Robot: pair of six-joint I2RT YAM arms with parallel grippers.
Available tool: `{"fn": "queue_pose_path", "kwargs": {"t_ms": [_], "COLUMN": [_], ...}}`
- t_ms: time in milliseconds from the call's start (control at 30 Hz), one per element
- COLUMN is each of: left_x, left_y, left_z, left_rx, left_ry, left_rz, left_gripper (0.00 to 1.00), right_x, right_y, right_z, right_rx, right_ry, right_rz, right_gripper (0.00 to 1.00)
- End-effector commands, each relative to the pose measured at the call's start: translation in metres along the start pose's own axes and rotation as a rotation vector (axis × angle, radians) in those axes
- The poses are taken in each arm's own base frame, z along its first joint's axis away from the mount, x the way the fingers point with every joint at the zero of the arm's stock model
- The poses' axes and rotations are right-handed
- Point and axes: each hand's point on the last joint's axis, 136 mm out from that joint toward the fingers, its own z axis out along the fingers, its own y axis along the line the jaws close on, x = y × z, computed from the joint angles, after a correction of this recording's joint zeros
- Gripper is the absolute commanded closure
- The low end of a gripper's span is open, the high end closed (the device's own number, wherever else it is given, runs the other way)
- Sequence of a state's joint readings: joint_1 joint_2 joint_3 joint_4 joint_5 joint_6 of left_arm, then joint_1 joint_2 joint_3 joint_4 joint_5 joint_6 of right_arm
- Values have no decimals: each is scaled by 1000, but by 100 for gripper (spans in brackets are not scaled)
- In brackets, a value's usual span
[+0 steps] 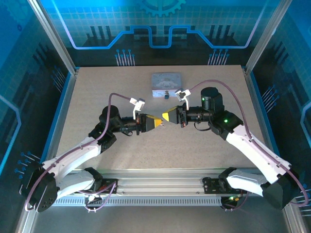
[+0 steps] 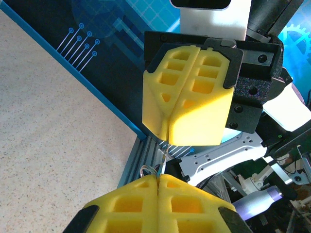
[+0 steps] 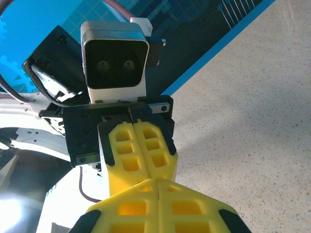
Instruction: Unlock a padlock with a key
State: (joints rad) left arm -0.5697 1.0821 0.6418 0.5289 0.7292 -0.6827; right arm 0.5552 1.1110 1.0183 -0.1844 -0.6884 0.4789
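Key ring shows as a silvery loop poking from our left gripper's [image 2: 158, 177] pressed-together tips, between the arms. Our right gripper [image 2: 166, 138], likewise pinched shut, still grips the thin key [image 2: 164, 156]. We judge handover to the left gripper underway, with insertion, turning and release still to do.

Beyond the left hand [image 1: 160, 122] the tin [image 1: 166, 82] blocks; the table [image 1: 97, 87] elsewhere lies open.
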Motion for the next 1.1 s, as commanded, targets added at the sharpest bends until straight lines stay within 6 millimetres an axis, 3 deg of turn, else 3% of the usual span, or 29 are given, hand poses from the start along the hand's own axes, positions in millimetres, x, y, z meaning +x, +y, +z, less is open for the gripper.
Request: {"fn": "queue_pose_path", "kwargs": {"t_ms": [0,167,267,400,733,933,1067], "left_x": [-1,5,12,18,24,0,-25], "left_y": [-5,11,24,38,98,145,188], "left_z": [0,-6,-14,-25,-64,-75,-75], "left_rx": [14,-87,-183,-291,-648,-836,-1000], "left_ry": [-5,-3,5,9,-11,-23,2], "left_rz": [23,27,30,45,-36,-100,-133], "left_gripper": [100,100,100,100,100,100,100], "right_x": [-3,-3,-2,3,16,-12,-24], "right_y": [1,-9,-23,-51,-150,-213,-260], "right_z": [-3,-6,-8,-10,-15,-28,-26], "right_rx": [2,70,147,283,682,841,920], "right_ry": [-20,-24,-23,-10,24,9,47], "right_rz": [-7,12,40,112,321,509,619], "right_gripper": [99,64,53,51,51,47,45]}}
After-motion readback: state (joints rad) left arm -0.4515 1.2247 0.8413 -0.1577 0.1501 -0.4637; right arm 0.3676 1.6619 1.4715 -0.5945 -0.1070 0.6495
